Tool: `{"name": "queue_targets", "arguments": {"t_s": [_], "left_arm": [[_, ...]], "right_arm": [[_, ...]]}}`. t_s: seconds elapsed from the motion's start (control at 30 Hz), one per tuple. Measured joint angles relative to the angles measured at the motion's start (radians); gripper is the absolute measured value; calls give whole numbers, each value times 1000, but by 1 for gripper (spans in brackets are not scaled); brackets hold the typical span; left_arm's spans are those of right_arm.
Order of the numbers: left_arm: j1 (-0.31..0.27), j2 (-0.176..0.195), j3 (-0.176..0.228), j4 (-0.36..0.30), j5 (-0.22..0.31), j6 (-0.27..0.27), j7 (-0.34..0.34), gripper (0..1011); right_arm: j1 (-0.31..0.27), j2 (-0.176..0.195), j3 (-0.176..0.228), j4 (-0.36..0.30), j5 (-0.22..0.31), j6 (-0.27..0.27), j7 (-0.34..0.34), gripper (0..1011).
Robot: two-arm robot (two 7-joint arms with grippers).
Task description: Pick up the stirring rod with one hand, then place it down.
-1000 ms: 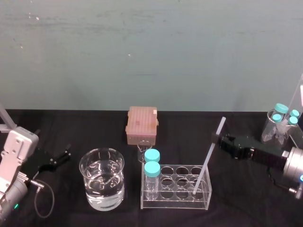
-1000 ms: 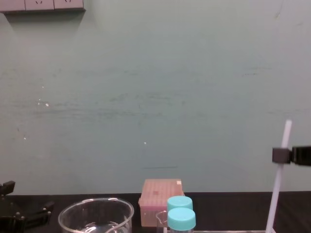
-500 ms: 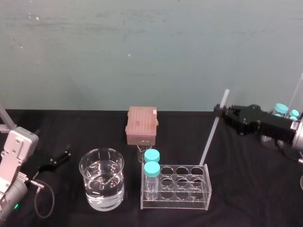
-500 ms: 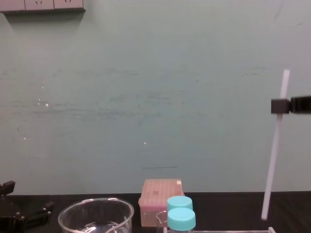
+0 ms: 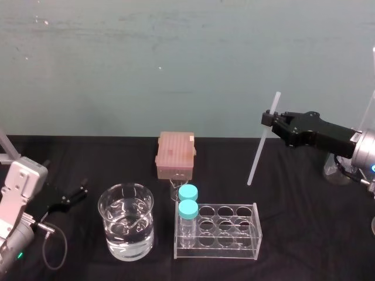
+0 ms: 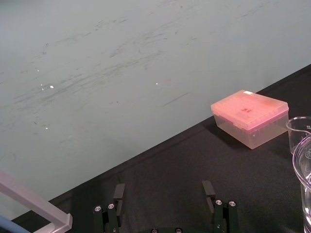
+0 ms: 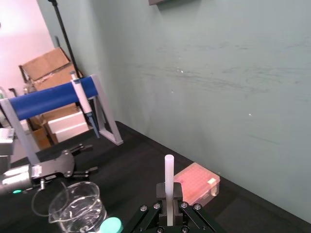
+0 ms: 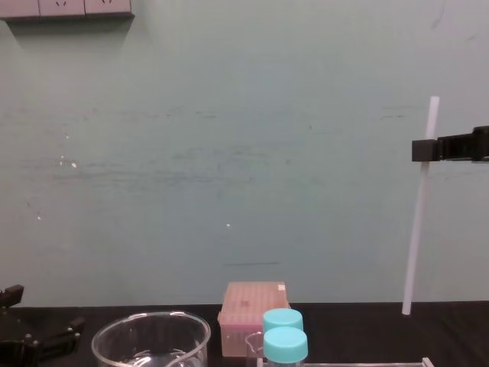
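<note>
The stirring rod (image 5: 261, 146) is a thin white stick hanging slightly tilted in the air, above and behind the right end of the clear tube rack (image 5: 218, 231). Its lower tip is clear of the rack. My right gripper (image 5: 268, 117) is shut on the rod near its upper end, reaching in from the right. In the chest view the rod (image 8: 419, 222) hangs from the gripper (image 8: 422, 150), its tip just above table level. The right wrist view shows the rod (image 7: 168, 174) clamped between the fingers. My left gripper (image 5: 77, 190) rests open on the table at the far left.
A glass beaker of water (image 5: 126, 228) stands left of the rack. Two blue-capped bottles (image 5: 188, 202) sit in the rack's left end. A pink tip box (image 5: 175, 154) lies behind them. A blue pipette stand (image 7: 48, 97) stands at the far left.
The right gripper has raised the rod out of the rack's right end, then carried it higher and slightly left. The left arm has not moved.
</note>
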Motion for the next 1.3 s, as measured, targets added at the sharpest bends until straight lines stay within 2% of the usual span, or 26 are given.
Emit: {"name": "queue_targets", "arguments": {"t_s": [0.2, 0.7, 1.07, 1.3], "left_arm": [[0, 0, 0, 0, 0, 0, 0, 1005], [0, 0, 0, 0, 0, 0, 0, 1005], [0, 0, 0, 0, 0, 0, 0, 1005], [0, 0, 0, 0, 0, 0, 0, 1005]], "right_arm": [[5, -15, 0, -3, -26, 6, -36, 68], [0, -35, 13, -11, -71, 7, -65, 68], [14, -66, 10, 7, -123, 30, -98, 68], [16, -78, 16, 14, -132, 36, -106, 69]]}}
